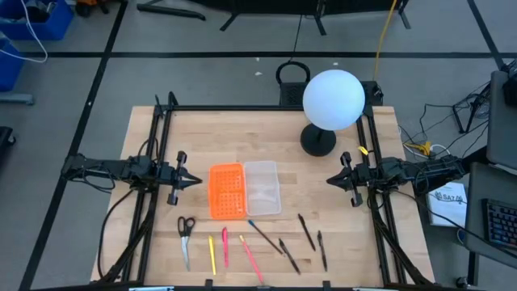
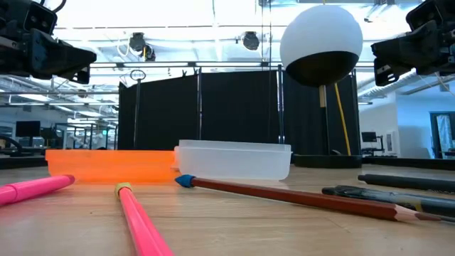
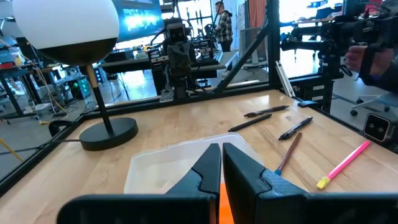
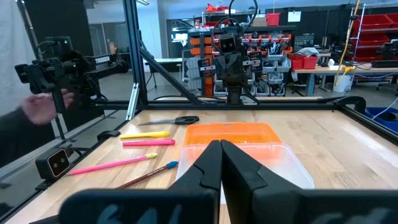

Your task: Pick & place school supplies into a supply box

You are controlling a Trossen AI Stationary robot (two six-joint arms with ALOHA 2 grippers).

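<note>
Centrally on the worktop (image 1: 339, 218) sits the clear supply box (image 1: 262, 187), its long side touching the orange perforated panel (image 1: 227, 191) on the left-arm side. Nothing lies inside the box.

School supplies lie in a loose row near the front edge, apart from the box: black-handled scissors (image 1: 186, 236) nearest the left arm; then a yellow pen (image 1: 212, 252), a pink pen (image 1: 224, 247) and a pink pencil (image 1: 250, 259); then a brown pencil with a blue end (image 1: 265, 237), its blue end closest to the box; then three dark pens (image 1: 307, 232) toward the right arm.

Left pincer (image 1: 196, 181): closed, gripping nothing, held level above the worktop just beside the orange panel, pointing toward the right arm. Right pincer (image 1: 331, 179): closed, empty, level, well apart from the box's far side, pointing back at the left one. Both arms reach in horizontally from opposite sides.

White globe lamp (image 1: 333, 99) on a black base stands behind the box.

No legible writing or labels on the supplies or box.
</note>
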